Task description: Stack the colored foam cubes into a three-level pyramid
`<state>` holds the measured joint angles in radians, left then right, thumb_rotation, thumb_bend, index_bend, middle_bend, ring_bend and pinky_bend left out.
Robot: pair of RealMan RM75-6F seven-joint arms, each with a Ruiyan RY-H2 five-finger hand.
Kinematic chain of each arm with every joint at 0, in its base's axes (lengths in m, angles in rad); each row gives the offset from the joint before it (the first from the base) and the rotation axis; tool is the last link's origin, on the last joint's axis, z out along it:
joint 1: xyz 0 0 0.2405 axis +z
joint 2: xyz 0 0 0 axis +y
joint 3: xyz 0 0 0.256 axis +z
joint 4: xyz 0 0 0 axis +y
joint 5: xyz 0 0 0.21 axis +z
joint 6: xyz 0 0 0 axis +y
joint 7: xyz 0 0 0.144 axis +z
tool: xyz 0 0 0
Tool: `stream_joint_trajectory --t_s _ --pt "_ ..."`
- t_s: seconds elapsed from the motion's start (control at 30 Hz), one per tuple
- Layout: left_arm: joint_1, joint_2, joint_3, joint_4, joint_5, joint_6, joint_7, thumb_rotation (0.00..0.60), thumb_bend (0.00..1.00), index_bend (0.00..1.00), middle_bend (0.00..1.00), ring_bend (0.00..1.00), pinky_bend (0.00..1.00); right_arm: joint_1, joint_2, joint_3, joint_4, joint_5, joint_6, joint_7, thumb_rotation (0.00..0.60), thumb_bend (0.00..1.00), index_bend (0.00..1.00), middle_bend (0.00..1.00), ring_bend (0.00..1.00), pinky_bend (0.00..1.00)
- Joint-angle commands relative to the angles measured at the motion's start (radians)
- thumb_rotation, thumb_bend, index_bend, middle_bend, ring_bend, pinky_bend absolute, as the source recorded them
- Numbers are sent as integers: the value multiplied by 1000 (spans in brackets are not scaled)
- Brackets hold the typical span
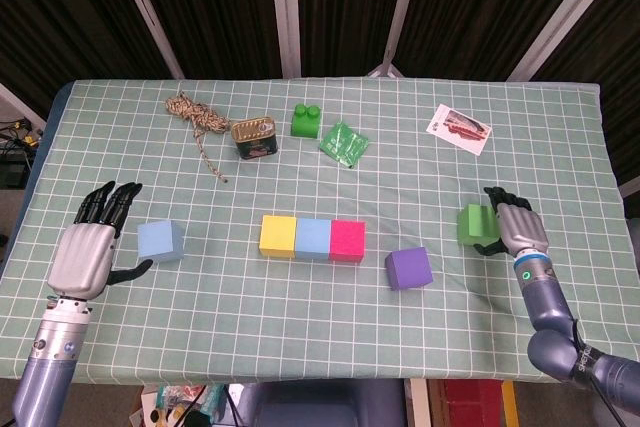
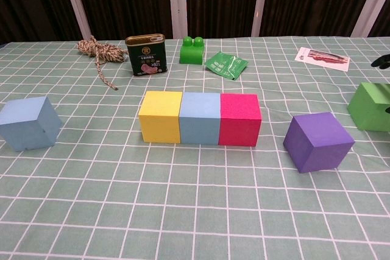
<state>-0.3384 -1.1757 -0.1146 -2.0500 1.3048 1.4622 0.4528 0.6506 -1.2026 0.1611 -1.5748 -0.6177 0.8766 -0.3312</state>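
Three foam cubes sit touching in a row at mid-table: yellow (image 1: 277,236), blue (image 1: 312,238) and pink (image 1: 347,241). A purple cube (image 1: 408,268) lies apart to their right, turned at an angle. The green cube (image 1: 474,224) rests flat on the cloth further right. My right hand (image 1: 517,226) is right beside it, with its fingers spread past the cube's far side and its thumb by the near side. A light blue cube (image 1: 160,240) sits at the left. My left hand (image 1: 88,250) is open just left of it, not touching. The chest view shows the green cube (image 2: 370,106) at its right edge.
At the back of the table lie a rope bundle (image 1: 195,114), a green tin can (image 1: 255,137), a green toy brick (image 1: 305,121), a green packet (image 1: 344,142) and a printed card (image 1: 459,128). The checked cloth's front edge (image 1: 300,379) is near both arms.
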Motion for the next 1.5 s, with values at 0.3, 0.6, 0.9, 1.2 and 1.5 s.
stream_joint_trajectory --t_s 0.3,0.6,0.9,1.2,1.5 --pt "3 -5 -7 2 3 -4 4 600 58 25 87 14 76 -34 9 -39 128 -261 -55 112 600 252 0 205 87 0" --pt "5 -8 -11 7 1 -11 3 600 58 25 87 14 76 -19 34 -51 156 -327 -137 159 600 252 0 205 88 0" --pt "6 -12 -13 13 0 -19 4 600 58 27 90 14 75 -11 30 -49 202 -401 -175 225 600 253 0 216 95 0" --pt "7 -15 -18 18 -2 -21 6 600 59 28 91 14 76 -17 13 -53 248 -502 -183 313 600 253 0 236 113 0" --pt "7 -18 -21 22 -7 -26 8 600 58 29 91 14 75 -17 1 -55 273 -546 -191 365 600 253 0 253 126 0"
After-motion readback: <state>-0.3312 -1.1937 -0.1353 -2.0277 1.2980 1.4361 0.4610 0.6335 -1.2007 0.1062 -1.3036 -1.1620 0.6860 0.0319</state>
